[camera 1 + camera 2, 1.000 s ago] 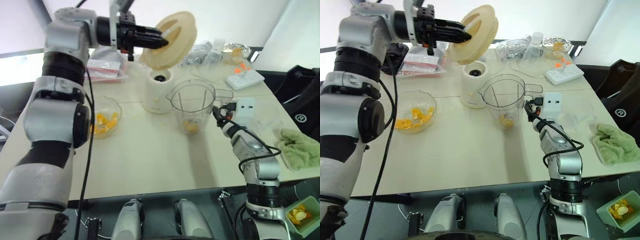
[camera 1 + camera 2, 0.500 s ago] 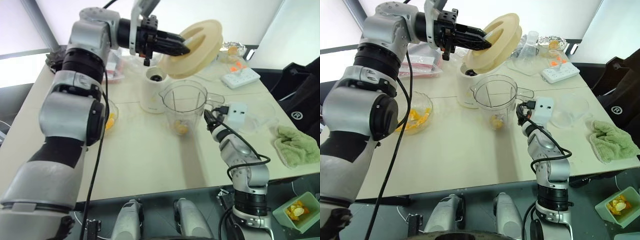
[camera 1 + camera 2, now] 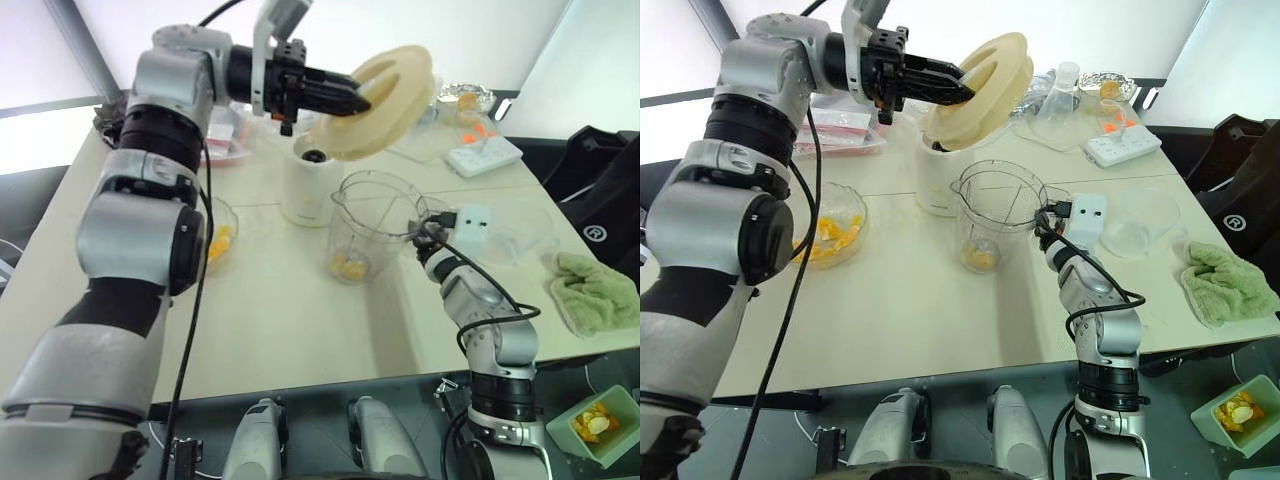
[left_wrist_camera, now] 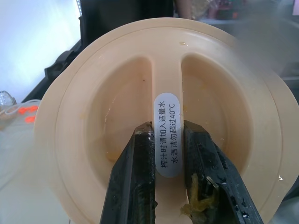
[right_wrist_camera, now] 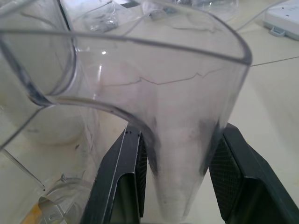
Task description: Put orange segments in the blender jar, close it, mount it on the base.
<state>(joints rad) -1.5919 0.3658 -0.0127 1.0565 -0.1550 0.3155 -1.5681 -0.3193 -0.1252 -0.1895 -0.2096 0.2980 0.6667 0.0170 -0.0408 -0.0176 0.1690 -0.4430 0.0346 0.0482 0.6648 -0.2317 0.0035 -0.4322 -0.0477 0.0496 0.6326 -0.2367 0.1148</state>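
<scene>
The clear blender jar (image 3: 372, 222) stands on the table in front of the cream-white base (image 3: 310, 188), leaning with its rim toward my right arm. Orange segments (image 3: 346, 265) lie at its bottom. My right gripper (image 5: 181, 135) is shut on the jar's side handle (image 5: 183, 112), one black finger pressed on each side; it also shows in the head view (image 3: 425, 230). My left gripper (image 4: 168, 127) is shut on the centre rib of the round cream lid (image 4: 117, 121). It holds the lid (image 3: 388, 92) tilted in the air above the base and jar.
A ruffled glass dish (image 3: 228, 218) with orange pieces sits left of the base. A clear bowl (image 3: 1145, 222) lies right of the jar. A power strip (image 3: 486, 155) lies at the back right and a green cloth (image 3: 596, 290) at the right edge.
The jar has tipped, its rim leaning toward the right gripper and its bottom shifted left. The right fingers have narrowed on the handle. The lid stays held above the base.
</scene>
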